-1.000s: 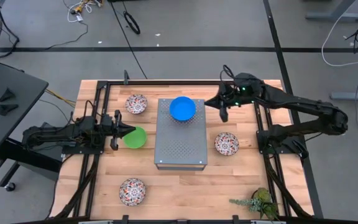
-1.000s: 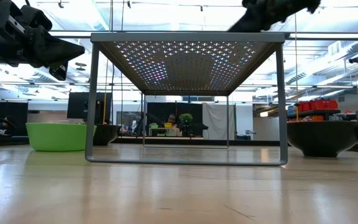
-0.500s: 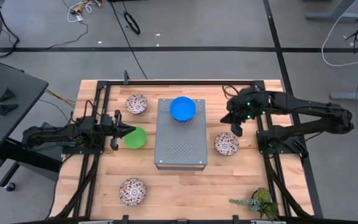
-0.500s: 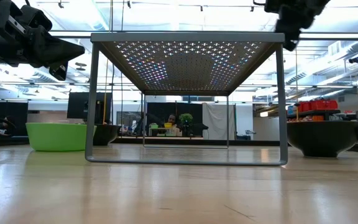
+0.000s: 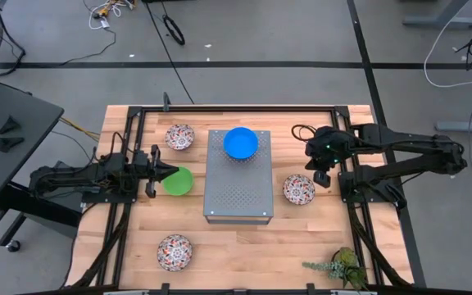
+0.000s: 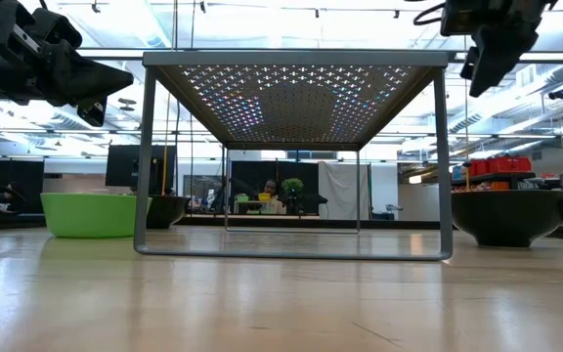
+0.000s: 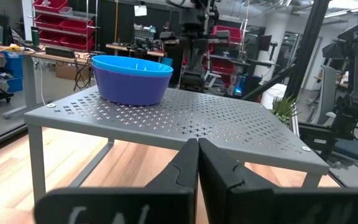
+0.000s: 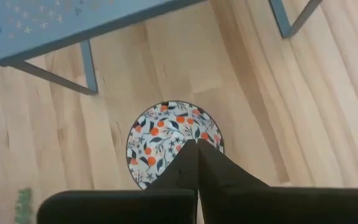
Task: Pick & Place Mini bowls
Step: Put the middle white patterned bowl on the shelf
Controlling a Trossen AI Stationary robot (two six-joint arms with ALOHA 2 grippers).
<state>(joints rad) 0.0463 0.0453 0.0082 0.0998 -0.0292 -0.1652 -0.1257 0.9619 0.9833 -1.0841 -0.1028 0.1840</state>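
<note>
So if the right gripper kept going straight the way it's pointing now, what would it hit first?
Most likely the floral bowl on the table beside the metal stand. The right gripper, fingers shut, points down at it; the gap between them is hard to judge.

blue bowl [image 5: 241, 142]: bright, upright, on far end of grey perforated stand [image 5: 237, 192] | green bowl [image 5: 178, 181]: upright on table, just left of stand | floral bowl far-left [image 5: 179, 137]: white, red-dark pattern | floral bowl right [image 5: 298, 190]: beside stand | floral bowl near-left [image 5: 174, 251]: alone on the wood
</note>
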